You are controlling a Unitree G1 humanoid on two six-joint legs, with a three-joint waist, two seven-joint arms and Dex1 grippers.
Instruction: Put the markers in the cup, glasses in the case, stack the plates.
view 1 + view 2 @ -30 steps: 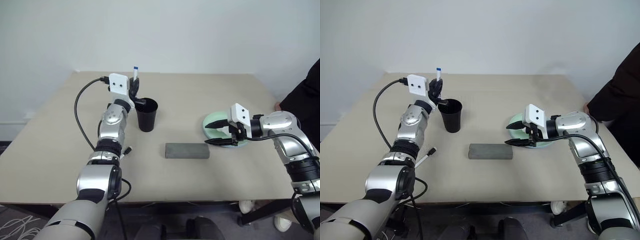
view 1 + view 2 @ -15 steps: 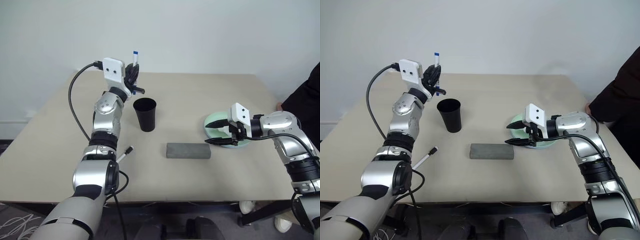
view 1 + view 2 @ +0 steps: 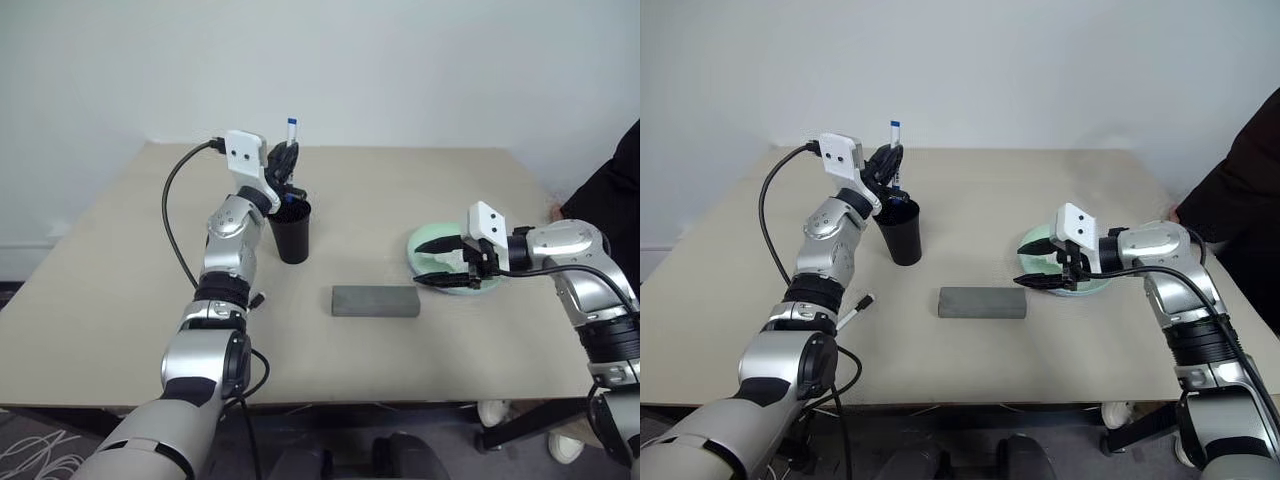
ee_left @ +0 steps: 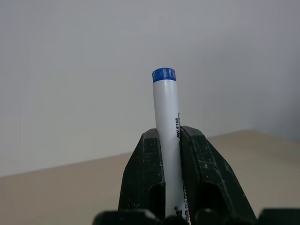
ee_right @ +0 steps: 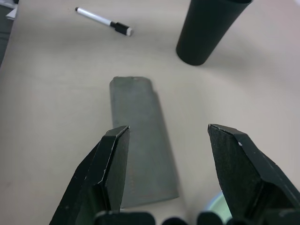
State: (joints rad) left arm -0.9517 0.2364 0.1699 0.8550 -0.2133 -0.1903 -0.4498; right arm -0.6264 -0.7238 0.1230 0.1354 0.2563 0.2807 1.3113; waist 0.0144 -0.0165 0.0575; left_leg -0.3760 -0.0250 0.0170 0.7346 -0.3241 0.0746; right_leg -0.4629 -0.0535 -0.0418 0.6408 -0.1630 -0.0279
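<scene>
Black cup (image 3: 293, 232), two markers (image 3: 854, 311), grey case (image 3: 375, 301)

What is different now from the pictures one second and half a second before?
The left pincer, still shut on the blue-capped marker, rose clear of the cup half a second ago and has now come back down to its rim. The right pincer stays open over the plates. The case and the black-capped marker have not moved.
</scene>
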